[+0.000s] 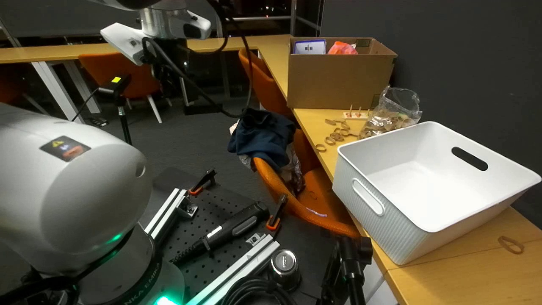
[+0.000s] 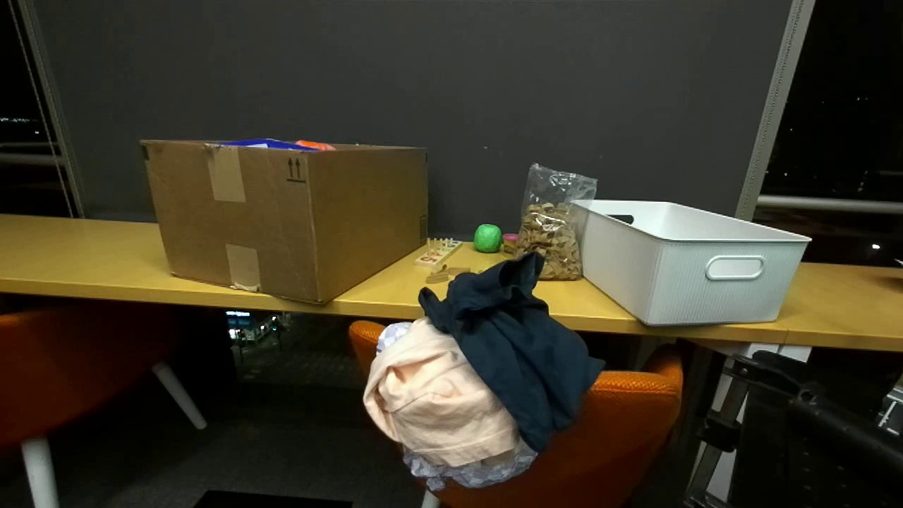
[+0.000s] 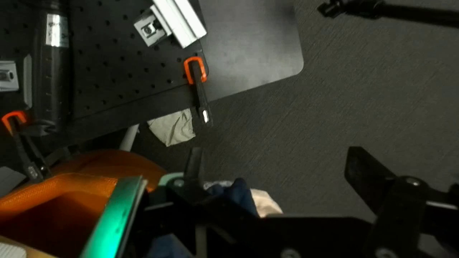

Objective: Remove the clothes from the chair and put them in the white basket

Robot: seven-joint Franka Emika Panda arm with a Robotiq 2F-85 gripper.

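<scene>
My gripper (image 3: pixel 275 157) hangs spread and empty, so I judge this the reach: next, I should centre over the navy and peach clothes (image 2: pixel 497 377) draped on the orange chair (image 2: pixel 628 409) and descend.

Below the parted jaws we see clothes (image 2: pixel 487 367) slumped over the orange chair (image 2: pixel 614 416): navy cloth (image 2: pixel 532 353) atop peach cloth (image 2: pixel 437 402), pale patterned fabric (image 2: pixel 473 471) underneath, all rumpled! Well apart from those jaws, we have the white basket (image 2: pixel 681 282), upright, inner floor showing.
</scene>
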